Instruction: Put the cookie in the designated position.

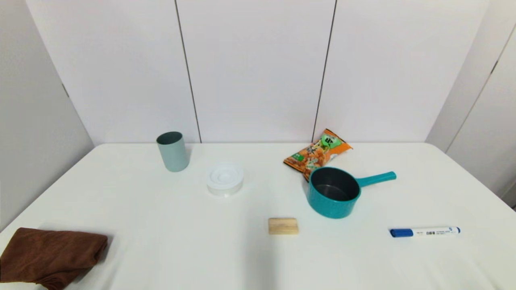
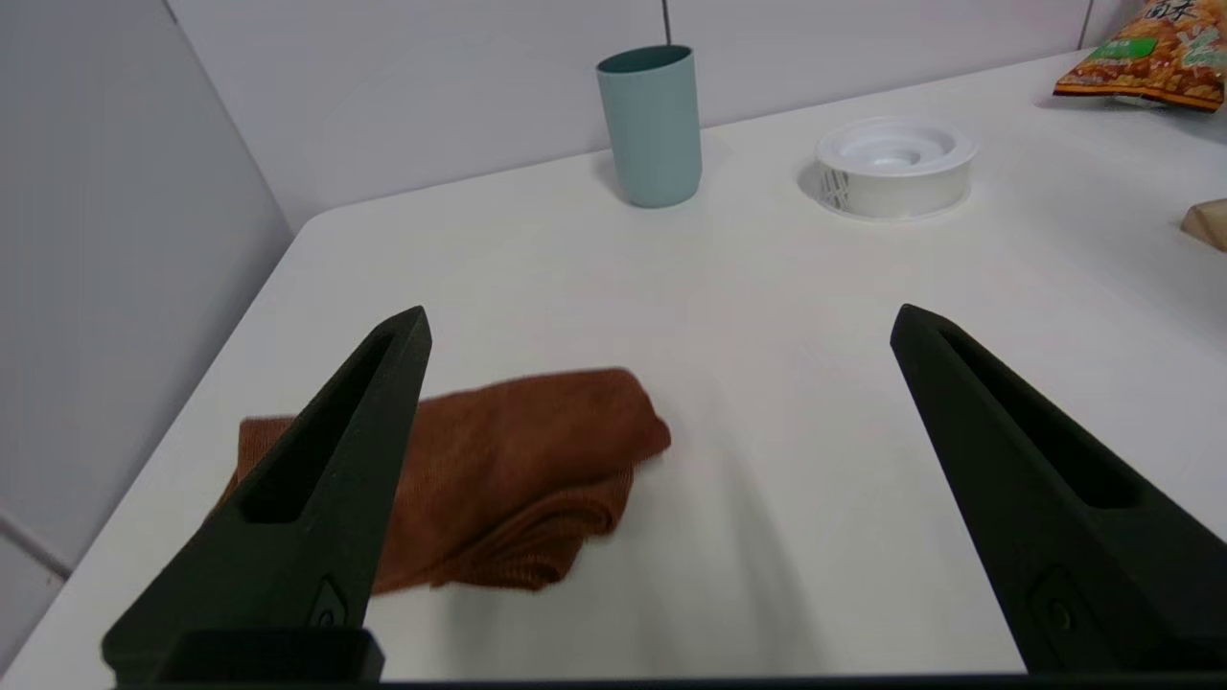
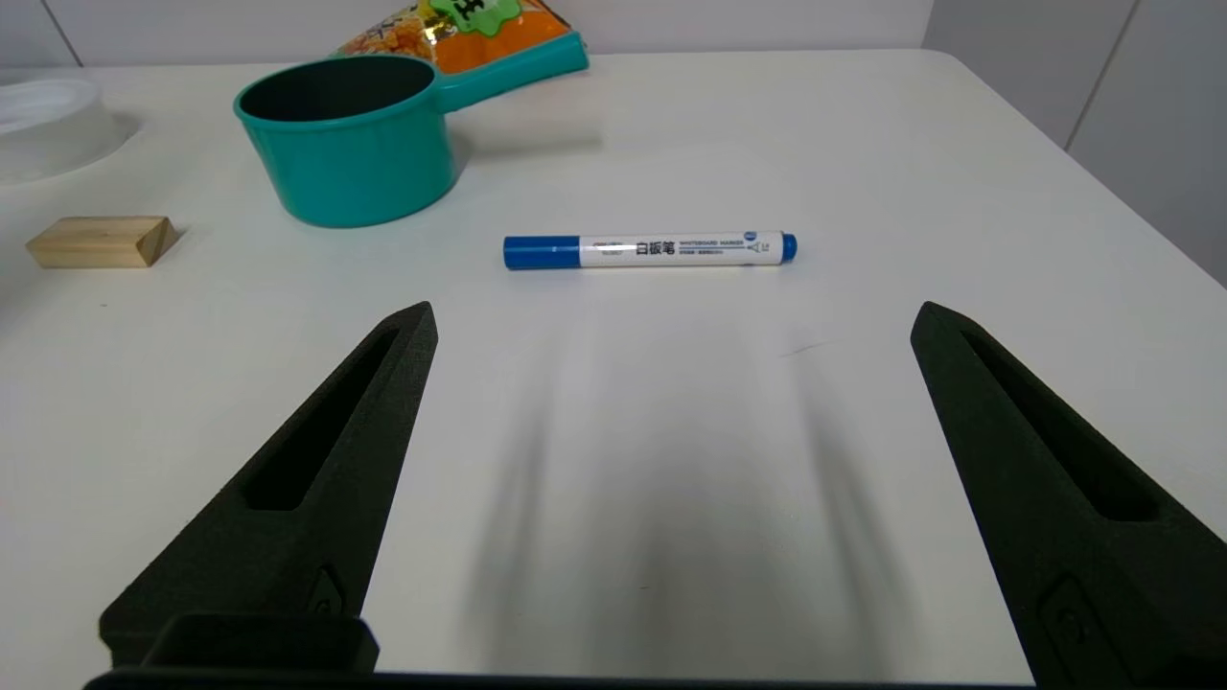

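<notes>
A: So, where is the flat, shiny orange snack bag, the cookie (image 1: 317, 153), lying right now?

B: It is lying at the far side of the white table (image 1: 161, 249), tucked just behind the teal saucepan (image 1: 333, 192), so the pan is partly hiding its near corner.

A: And the end effectors?

B: Neither is showing from the head. The left end effector (image 2: 661, 331) is hovering with fingers spread wide on the near side of the crumpled brown cloth (image 2: 518, 470). The right end effector (image 3: 671, 326) is gaping wide near the blue-capped whiteboard marker (image 3: 650, 249), holding nothing.

A: Which one is better placed?

B: Probably the right, being nearer; reaching past the pan's handle looks awkward. No marked spot is showing for the bag.
</notes>
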{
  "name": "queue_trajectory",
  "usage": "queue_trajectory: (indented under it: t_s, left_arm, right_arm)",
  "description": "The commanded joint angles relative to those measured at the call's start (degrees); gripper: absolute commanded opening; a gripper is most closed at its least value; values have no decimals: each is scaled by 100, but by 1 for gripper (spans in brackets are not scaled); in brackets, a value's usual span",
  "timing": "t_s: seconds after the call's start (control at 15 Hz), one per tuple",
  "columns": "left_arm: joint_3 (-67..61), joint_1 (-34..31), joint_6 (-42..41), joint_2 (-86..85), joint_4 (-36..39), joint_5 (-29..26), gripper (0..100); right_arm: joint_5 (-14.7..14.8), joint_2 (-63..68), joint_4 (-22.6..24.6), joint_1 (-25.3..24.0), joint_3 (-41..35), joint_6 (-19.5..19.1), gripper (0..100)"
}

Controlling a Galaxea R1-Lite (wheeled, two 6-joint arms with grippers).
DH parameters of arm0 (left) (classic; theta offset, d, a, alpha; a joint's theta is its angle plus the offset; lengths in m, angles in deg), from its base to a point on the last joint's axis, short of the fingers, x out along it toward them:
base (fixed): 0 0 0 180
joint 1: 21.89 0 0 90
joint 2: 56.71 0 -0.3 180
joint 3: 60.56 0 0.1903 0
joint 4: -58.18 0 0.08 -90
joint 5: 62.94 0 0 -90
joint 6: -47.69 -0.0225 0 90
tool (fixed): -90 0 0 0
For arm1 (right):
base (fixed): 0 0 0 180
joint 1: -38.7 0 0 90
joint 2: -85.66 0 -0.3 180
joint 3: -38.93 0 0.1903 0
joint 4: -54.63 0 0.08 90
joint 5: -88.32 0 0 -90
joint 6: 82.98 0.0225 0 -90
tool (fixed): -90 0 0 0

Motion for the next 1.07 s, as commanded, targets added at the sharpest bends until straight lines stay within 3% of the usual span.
queue_trajectory:
  t_s: [0.07, 0.27, 0.53, 1.07]
  left_arm:
    - [-104, -40, -19, -921, -816, 208, 100]
    - [-104, -40, 43, -921, -1247, 252, 100]
    - [-104, -40, 1089, -921, -1264, 682, 100]
    - [-104, -40, 1080, -921, -1264, 682, 100]
  right_arm:
    - [-2, -1, 7, 0, -9, 0, 100]
    - [-2, -1, 7, 0, -9, 0, 100]
    - [-2, -1, 7, 0, -9, 0, 100]
    - [-2, -1, 7, 0, -9, 0, 100]
